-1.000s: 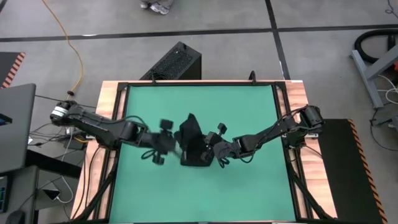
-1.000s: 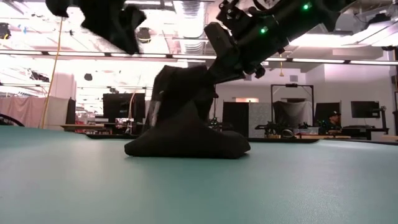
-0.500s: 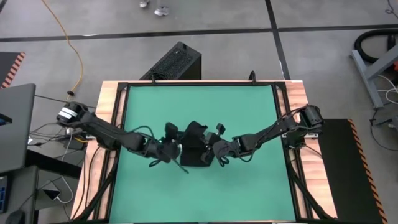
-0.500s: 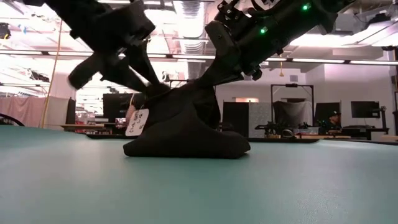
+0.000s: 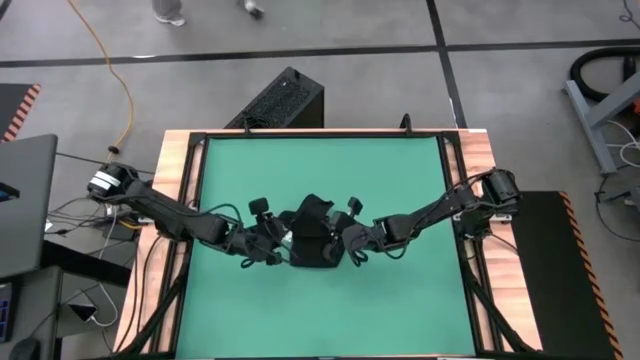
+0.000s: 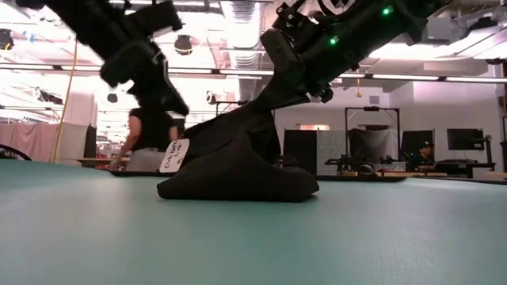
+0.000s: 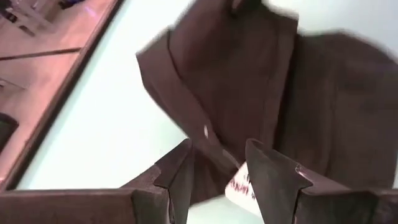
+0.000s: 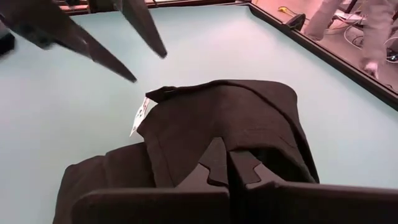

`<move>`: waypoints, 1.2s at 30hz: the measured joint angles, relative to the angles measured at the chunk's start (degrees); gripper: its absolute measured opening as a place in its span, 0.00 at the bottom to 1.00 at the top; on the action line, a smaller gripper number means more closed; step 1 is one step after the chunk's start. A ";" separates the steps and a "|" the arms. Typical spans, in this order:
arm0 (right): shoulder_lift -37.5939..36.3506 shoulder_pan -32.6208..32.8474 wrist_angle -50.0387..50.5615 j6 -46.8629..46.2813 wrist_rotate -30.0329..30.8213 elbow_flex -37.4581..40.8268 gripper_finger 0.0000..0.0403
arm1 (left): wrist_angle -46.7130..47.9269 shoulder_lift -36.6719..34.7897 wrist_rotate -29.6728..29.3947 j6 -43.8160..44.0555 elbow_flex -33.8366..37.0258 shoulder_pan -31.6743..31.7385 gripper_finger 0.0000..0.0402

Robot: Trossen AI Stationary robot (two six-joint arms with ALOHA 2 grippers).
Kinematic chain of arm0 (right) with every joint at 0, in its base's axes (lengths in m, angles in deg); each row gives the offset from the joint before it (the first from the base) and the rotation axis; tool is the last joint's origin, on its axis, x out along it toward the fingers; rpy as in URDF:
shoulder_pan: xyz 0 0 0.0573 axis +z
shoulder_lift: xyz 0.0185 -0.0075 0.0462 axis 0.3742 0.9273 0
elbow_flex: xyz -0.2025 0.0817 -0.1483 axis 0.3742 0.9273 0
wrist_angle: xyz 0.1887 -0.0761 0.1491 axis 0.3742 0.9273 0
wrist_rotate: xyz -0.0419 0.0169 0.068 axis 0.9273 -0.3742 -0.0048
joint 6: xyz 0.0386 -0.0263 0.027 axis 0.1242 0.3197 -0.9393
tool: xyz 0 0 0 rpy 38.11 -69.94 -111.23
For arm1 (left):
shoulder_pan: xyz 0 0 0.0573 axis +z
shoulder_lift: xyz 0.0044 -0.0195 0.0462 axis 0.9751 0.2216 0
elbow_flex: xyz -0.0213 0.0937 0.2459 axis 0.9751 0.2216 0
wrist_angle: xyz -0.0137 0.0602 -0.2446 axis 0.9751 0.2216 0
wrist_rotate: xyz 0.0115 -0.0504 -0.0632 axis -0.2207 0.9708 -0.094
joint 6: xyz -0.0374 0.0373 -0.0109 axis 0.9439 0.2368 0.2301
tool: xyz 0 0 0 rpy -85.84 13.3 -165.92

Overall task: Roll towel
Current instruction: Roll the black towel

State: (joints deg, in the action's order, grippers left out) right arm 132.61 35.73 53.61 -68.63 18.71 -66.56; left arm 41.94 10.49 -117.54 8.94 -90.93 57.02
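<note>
Spanning most of the high view is a green table (image 5: 400,180) with a wooden border and a black frame. A black ribbed box (image 5: 280,100) sits on the grey floor just beyond its far edge, and a yellow cable (image 5: 110,70) trails across the floor to the left.

Two dark arms reach in from either side and meet near the table's middle. Between them lies the towel (image 5: 312,238), a plain black cloth bunched into a mound, its lower folds resting on the green surface and its upper part pulled up toward the right.

The right gripper (image 8: 227,168) has its fingers pressed together, pinching a raised fold of the towel from above.

The left gripper (image 7: 219,163) hovers just beside the towel's left edge with its fingers spread apart; the cloth edge and tag lie between the tips, and whether they touch it cannot be told.

A small white tag (image 6: 174,156) hangs from the towel's raised corner. It carries dark handwriting, too small to read.

In the low view, a person (image 6: 146,138) in dark clothes stands in the room behind the table.
</note>
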 joint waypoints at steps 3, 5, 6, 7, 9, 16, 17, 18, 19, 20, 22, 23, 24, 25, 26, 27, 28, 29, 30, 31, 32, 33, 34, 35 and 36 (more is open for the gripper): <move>0.00 0.00 -0.09 0.00 -0.01 0.00 0.01 | -2.52 0.86 -1.55 0.48 0.57 -0.58 0.34; 0.00 0.00 0.04 0.00 -0.02 0.00 0.01 | -1.85 0.82 -3.39 0.49 0.79 -0.64 0.34; 0.00 0.00 0.11 0.00 0.00 0.00 0.01 | -2.43 1.03 -3.42 0.47 0.76 -0.55 0.34; 0.00 0.00 0.05 0.00 -0.02 0.00 0.01 | -2.67 1.12 -3.42 0.41 0.73 -0.46 0.34; 0.00 0.00 -0.02 0.00 -0.04 0.00 0.01 | -3.17 1.72 -3.34 0.43 0.73 -0.44 0.34; 0.00 -0.02 -0.06 0.00 -0.42 0.00 0.01 | -6.87 7.90 -3.46 0.28 0.71 -0.38 0.34; 0.00 -0.02 0.02 0.00 -0.44 0.00 0.01 | -6.85 8.52 -4.04 0.84 0.71 -0.38 0.34; 0.00 -0.02 0.08 0.00 -0.46 0.00 0.01 | -6.80 9.05 -4.81 1.48 0.71 -0.38 0.34; 0.00 -0.02 0.03 0.00 -0.50 0.00 0.01 | -6.59 9.39 -5.45 2.09 0.71 -0.40 0.34; 0.00 -0.02 0.00 0.00 -0.68 0.00 0.01 | -6.36 9.63 -6.15 2.28 0.71 -0.40 0.34; 0.00 -0.02 -0.08 0.00 -1.33 0.00 0.01 | -6.40 9.82 -7.24 2.15 0.71 -0.38 0.34; 0.00 -0.02 0.02 0.01 -1.36 0.00 0.01 | -6.35 9.82 -7.52 1.52 0.71 -0.38 0.34; 0.00 -0.02 0.06 0.02 -1.36 0.00 0.01 | -6.41 9.82 -7.56 1.20 0.71 -0.34 0.34; 0.00 -0.02 -0.02 0.02 -1.38 0.00 0.01 | -6.39 9.74 -7.57 0.80 0.71 -0.34 0.34; 0.00 -0.02 -0.02 0.02 -1.38 0.00 0.01 | -6.38 9.70 -7.55 0.35 0.71 -0.35 0.34; 0.00 -0.02 -0.02 0.02 -1.38 0.00 0.01 | -6.38 9.57 -7.57 0.13 0.71 -0.36 0.33; 0.00 -0.03 -0.04 0.04 -1.38 0.00 0.01 | -6.37 9.38 -7.58 0.01 0.71 -0.34 0.32; 0.00 -0.02 -0.02 0.04 -1.38 0.00 0.01 | -6.40 9.29 -7.54 0.01 0.68 -0.27 0.31; 0.00 -0.04 -0.04 0.04 -1.38 0.00 0.01 | -6.46 9.27 -7.03 0.01 0.64 -0.01 0.29; 0.00 -0.02 -0.04 0.04 -1.38 0.00 0.01 | -6.40 9.27 -6.01 -0.01 0.64 0.36 0.27; 0.00 -0.02 -0.06 0.04 -1.38 0.00 0.01 | -6.28 9.27 -4.97 0.00 0.64 0.88 0.25; 0.00 -0.02 -0.09 0.04 -1.38 0.00 0.01 | -6.28 9.27 -4.13 0.00 0.64 1.52 0.22; 0.00 -0.02 -0.06 0.04 -1.38 0.00 0.01 | -6.32 9.27 -3.50 -0.01 0.64 2.21 0.19; 0.00 -0.02 -0.07 0.04 -1.38 0.00 0.01 | -6.33 9.27 -3.11 -0.01 0.64 2.83 0.16; 0.00 -0.02 -0.07 0.04 -1.38 0.00 0.01 | -6.31 9.27 -2.77 -0.08 0.64 3.42 0.12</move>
State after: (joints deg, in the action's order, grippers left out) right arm 132.61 35.71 53.54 -68.59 17.33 -66.56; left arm 35.63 19.76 -120.31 8.85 -90.29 60.44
